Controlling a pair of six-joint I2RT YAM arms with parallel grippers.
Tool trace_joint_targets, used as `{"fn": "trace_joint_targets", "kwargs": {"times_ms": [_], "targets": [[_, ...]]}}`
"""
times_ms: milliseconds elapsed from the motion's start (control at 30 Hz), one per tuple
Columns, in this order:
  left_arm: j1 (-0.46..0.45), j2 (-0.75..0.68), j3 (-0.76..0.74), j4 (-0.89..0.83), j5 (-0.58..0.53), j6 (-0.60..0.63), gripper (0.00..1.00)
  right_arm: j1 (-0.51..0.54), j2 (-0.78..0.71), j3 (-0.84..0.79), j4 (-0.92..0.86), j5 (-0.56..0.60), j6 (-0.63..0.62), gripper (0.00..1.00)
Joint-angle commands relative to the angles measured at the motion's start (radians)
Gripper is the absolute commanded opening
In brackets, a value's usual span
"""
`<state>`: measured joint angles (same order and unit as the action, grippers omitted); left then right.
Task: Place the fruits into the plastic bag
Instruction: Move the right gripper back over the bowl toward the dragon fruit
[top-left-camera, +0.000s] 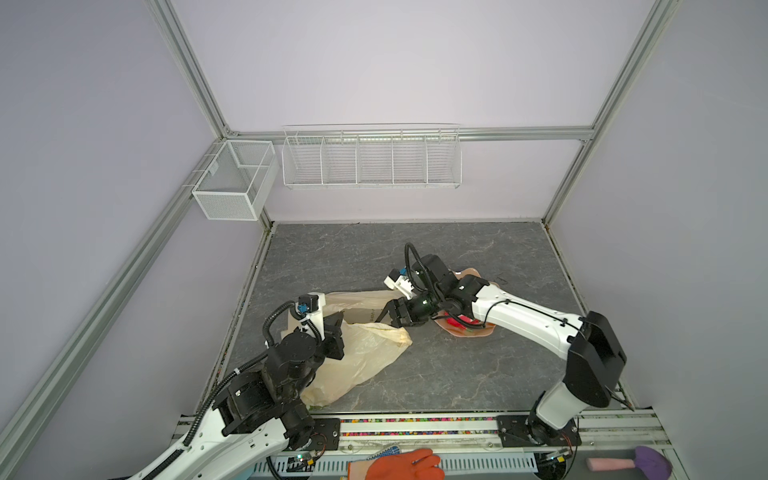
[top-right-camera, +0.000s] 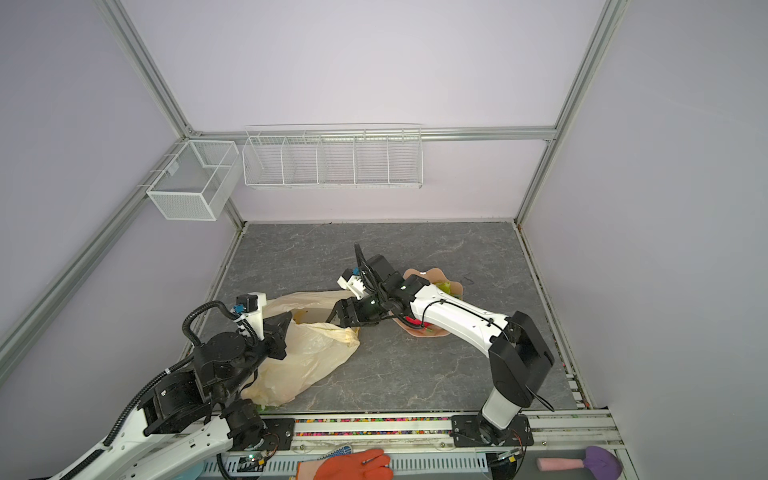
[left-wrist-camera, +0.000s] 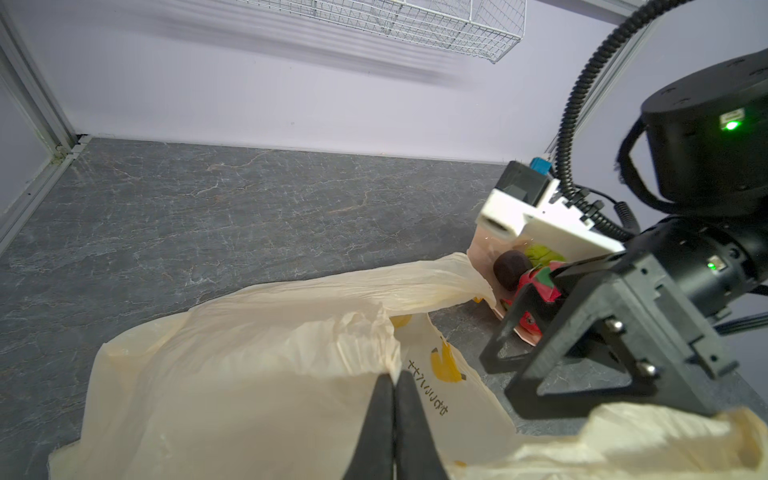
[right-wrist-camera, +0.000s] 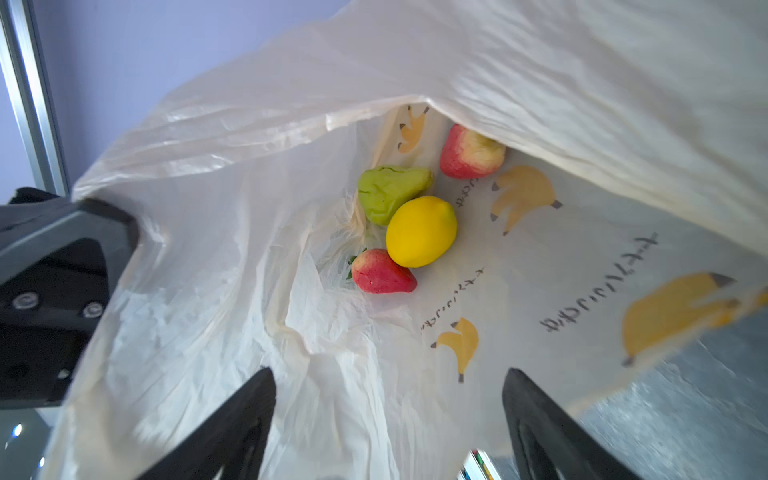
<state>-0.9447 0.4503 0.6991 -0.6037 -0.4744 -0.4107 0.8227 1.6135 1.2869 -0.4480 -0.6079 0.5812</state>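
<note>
The cream plastic bag (top-left-camera: 365, 357) (top-right-camera: 307, 357) lies on the left of the grey floor with its mouth held open. My left gripper (left-wrist-camera: 392, 376) is shut on the bag's upper rim. My right gripper (right-wrist-camera: 388, 372) is open and empty at the mouth. Inside the bag lie a yellow lemon (right-wrist-camera: 419, 230), a red strawberry (right-wrist-camera: 380, 272), a green piece (right-wrist-camera: 388, 191) and a red-and-yellow piece (right-wrist-camera: 469, 151). Behind the right arm, the peach plate (top-right-camera: 419, 274) holds a red dragon fruit (left-wrist-camera: 540, 282), a dark-brown piece (left-wrist-camera: 511, 268) and a green piece (left-wrist-camera: 540, 253).
White wire baskets (top-left-camera: 370, 160) and a mesh basket (top-left-camera: 232, 183) hang on the back walls. An orange glove (top-left-camera: 399, 463) and a pink and purple item (top-left-camera: 631, 461) lie in front of the rail. Grey floor stretches behind and to the right of the bag.
</note>
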Motion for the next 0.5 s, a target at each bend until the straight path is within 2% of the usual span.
{"fn": "trace_joint_targets", "kwargs": {"times_ms": [0,233,400,467], "targets": [[0.001,-0.014,-0.018,-0.010,-0.007,-0.019,0.00,-0.042,-0.090,-0.032,-0.125,0.115,-0.034,0.88],[0.000,-0.016,-0.038,0.001,0.004,-0.030,0.00,-0.140,-0.254,-0.045,-0.307,0.317,-0.053,0.88],[0.000,-0.022,-0.044,0.002,0.003,-0.032,0.00,-0.234,-0.344,-0.034,-0.572,0.549,-0.108,0.90],[0.000,-0.023,-0.046,0.003,0.003,-0.033,0.00,-0.274,-0.376,-0.044,-0.649,0.600,-0.135,0.92]]}}
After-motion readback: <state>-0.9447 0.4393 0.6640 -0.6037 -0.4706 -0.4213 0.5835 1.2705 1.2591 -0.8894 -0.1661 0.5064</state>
